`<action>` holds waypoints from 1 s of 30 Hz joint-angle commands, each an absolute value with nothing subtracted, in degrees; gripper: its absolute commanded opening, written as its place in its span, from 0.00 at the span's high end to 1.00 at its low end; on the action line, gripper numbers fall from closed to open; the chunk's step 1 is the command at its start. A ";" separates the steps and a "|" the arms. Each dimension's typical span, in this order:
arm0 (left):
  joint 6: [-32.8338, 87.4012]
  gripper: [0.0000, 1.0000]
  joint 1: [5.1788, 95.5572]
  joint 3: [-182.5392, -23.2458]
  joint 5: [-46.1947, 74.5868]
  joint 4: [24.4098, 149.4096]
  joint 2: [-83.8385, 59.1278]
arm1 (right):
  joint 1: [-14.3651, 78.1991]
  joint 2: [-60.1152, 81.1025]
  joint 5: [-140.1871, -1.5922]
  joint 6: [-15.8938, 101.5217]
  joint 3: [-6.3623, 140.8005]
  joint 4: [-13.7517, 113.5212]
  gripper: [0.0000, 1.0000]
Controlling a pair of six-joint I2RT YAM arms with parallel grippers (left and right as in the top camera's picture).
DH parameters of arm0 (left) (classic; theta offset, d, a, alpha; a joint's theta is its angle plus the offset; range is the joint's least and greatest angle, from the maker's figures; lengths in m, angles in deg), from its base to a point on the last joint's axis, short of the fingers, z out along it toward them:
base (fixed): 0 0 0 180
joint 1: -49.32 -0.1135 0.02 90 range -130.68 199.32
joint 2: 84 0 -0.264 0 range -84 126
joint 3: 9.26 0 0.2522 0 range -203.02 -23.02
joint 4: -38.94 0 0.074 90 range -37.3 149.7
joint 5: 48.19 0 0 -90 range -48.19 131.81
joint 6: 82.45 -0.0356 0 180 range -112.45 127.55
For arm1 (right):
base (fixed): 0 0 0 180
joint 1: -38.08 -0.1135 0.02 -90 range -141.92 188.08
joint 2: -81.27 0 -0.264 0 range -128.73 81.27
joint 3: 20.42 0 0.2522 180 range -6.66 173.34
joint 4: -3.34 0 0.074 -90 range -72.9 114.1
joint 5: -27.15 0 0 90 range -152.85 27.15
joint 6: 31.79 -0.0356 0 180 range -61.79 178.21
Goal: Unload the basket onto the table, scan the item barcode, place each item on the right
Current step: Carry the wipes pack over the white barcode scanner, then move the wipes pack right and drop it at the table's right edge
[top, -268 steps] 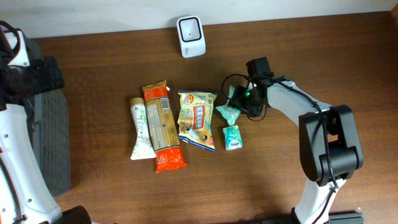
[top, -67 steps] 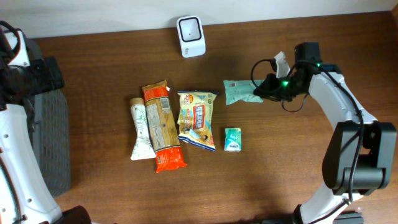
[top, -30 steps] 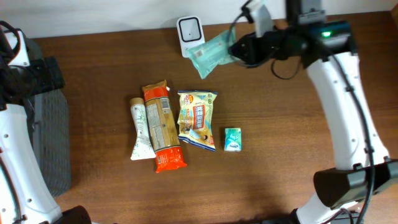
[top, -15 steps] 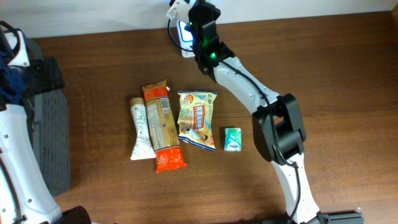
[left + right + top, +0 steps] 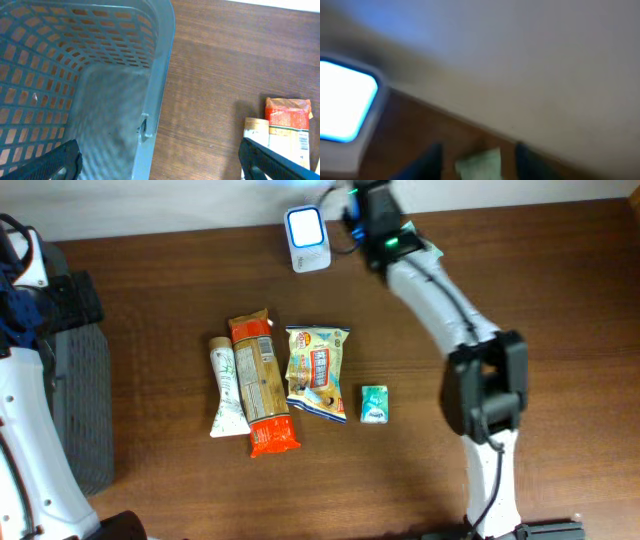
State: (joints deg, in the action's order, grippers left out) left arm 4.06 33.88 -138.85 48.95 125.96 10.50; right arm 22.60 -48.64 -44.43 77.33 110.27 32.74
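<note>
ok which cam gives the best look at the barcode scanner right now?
Overhead. It shows the scanner whole and fairly sharp, with its face lit blue. The right wrist view catches only part of it at the left edge, as a bright, motion-blurred patch. The left wrist view does not show it at all.

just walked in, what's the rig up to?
The right gripper is at the back of the table beside the scanner, whose face glows blue. A pale green packet shows between its fingers; that view is too blurred to tell if it is gripped. The left gripper hangs open over the grey basket. The yellow snack bag lies mid-table among other items.
</note>
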 commanded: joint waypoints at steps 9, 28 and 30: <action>3.34 0.01 33.77 -139.15 49.17 125.87 9.88 | 41.48 -52.38 -79.42 50.81 110.77 42.62 0.01; 3.34 0.01 33.77 -139.15 49.17 125.87 9.88 | 40.63 -62.65 -63.93 52.17 110.68 54.07 0.96; 3.34 0.01 33.77 -139.15 49.17 125.87 9.88 | 40.63 -60.84 -65.61 52.19 110.68 56.47 0.96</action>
